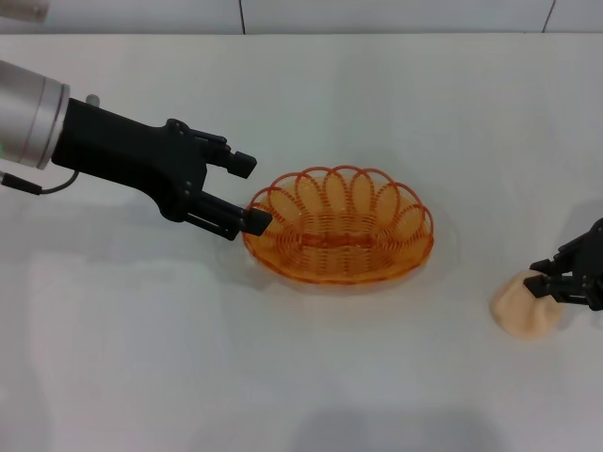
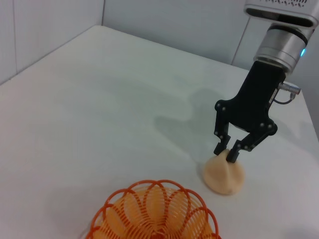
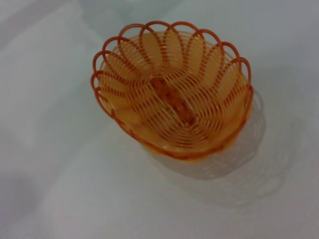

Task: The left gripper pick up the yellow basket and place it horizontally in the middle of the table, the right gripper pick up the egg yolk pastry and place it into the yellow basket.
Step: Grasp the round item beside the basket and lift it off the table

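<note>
The black two-fingered left gripper (image 1: 247, 191) stands spread apart, just beside the oval orange wire basket (image 1: 339, 226) resting mid-table. The right gripper (image 2: 229, 151) pinches the small pale peach pastry (image 2: 224, 174) on the white table (image 1: 311, 85); I judge lifting comes next.

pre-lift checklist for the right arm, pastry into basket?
1. The yellow basket lies flat on the table, near the middle, long side across: ok.
2. Basket is empty: ok.
3. The left gripper is open and off the basket, but beside its rim: not ok.
4. The right gripper sits on the egg yolk pastry, fingers pinching its top: ok.
5. Grip firmness: cannot tell.
</note>
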`<state>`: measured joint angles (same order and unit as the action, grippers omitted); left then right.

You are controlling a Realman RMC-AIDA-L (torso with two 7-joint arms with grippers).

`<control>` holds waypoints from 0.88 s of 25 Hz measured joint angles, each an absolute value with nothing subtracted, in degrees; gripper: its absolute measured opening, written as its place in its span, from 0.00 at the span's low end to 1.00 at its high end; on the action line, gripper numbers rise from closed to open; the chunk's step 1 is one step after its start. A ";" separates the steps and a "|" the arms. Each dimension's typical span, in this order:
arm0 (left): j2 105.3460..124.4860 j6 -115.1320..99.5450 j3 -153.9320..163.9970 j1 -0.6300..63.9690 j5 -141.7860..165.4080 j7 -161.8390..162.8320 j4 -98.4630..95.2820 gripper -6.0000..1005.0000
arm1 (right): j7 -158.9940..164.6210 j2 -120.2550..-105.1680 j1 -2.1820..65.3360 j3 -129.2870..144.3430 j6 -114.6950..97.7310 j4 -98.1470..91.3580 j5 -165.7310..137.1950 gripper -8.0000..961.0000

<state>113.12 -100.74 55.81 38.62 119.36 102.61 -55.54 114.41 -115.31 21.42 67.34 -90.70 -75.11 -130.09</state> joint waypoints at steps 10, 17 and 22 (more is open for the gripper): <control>113.29 -100.70 55.81 38.52 119.29 102.56 -55.54 0.86 | 115.11 -115.31 21.54 67.03 -91.90 -77.36 -127.28 0.12; 113.24 -100.95 55.81 38.49 119.14 102.57 -55.54 0.86 | 117.70 -115.34 23.15 67.49 -92.33 -80.36 -125.71 0.08; 113.28 -101.06 55.81 38.50 119.14 102.57 -55.67 0.86 | 118.78 -115.58 26.71 68.54 -91.34 -80.01 -123.89 0.06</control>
<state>113.28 -101.06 55.81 38.50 119.14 102.57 -55.67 118.78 -115.58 26.71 68.54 -91.34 -80.01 -123.89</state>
